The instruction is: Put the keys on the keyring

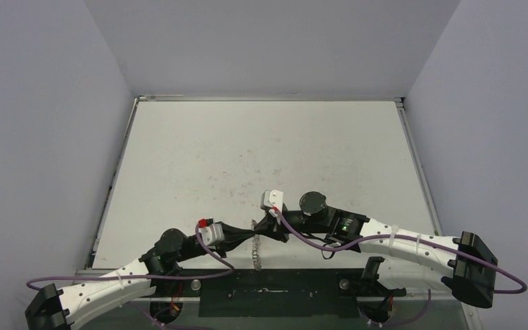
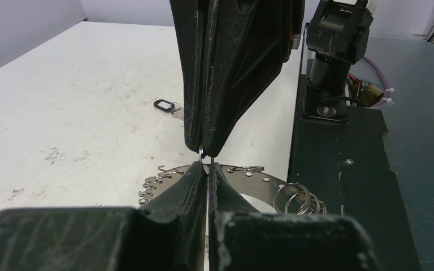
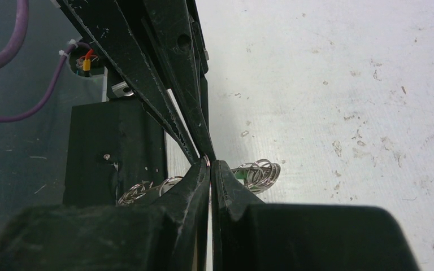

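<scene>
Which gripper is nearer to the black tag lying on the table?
Right. The black tag lies beyond the tips of the left gripper, alongside the right gripper; their tips meet.

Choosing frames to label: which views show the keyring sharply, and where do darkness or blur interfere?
Top view: even light, soft shadows, keyring tiny. Left wrist: left pincer dark, soft up close, keyring sharp. Right wrist: right pincer black, table bright, keyring mostly hidden.
</scene>
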### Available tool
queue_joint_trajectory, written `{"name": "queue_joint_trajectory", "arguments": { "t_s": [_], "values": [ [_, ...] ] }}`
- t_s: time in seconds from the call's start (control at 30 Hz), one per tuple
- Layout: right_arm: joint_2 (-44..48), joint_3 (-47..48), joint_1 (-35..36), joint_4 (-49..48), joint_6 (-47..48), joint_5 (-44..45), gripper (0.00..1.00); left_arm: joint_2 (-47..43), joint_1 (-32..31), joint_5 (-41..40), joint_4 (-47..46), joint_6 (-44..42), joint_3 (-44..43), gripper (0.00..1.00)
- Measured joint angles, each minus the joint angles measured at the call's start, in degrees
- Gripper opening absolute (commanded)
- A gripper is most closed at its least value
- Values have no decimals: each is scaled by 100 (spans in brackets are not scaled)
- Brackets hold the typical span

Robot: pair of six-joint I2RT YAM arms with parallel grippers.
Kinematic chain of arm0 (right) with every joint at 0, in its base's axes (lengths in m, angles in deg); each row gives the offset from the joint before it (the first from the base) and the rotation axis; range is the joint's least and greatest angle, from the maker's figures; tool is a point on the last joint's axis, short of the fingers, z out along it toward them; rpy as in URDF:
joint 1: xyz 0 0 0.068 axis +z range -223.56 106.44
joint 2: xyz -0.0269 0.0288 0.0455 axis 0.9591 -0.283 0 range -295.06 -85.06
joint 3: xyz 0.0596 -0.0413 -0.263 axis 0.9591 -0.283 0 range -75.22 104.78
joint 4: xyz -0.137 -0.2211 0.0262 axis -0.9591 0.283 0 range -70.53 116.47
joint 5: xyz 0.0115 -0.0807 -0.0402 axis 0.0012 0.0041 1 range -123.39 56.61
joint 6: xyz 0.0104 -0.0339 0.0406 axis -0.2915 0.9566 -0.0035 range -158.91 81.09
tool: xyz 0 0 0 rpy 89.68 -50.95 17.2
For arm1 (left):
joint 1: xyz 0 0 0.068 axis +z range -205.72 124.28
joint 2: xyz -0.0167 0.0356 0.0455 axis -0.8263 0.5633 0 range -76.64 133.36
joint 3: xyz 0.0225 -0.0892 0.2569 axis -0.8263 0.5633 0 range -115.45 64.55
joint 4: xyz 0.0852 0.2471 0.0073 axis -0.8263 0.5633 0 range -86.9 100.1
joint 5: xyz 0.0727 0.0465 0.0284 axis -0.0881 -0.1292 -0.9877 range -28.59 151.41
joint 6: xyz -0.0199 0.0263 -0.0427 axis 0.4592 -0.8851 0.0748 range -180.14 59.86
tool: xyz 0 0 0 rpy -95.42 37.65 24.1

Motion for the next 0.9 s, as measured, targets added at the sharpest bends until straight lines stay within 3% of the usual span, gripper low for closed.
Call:
{"name": "queue_joint_trajectory", "arguments": {
  "t_s": [0.13, 0.27, 0.4, 0.6, 0.73, 0.9],
  "values": [
    [0, 0, 2, -4, 0, -9, 0, -70, 0, 0, 59, 0, 0, 0],
    [0, 0, 28, -11, 0, -11, 0, -179, 0, 0, 149, -4, 0, 15],
    [-44, 2, 31, -7, -7, -7, 0, -271, -4, 2, 125, -15, -2, 16],
    [-83, 2, 33, -4, -22, -9, 0, -282, -4, -2, 103, -22, -9, 8],
    [-83, 2, 35, 24, -22, -7, 0, -240, -4, 2, 129, -28, -31, 17],
    [-83, 2, 33, 31, -22, -4, 0, -278, -7, 4, 437, -131, -192, 18]
  ]
}}
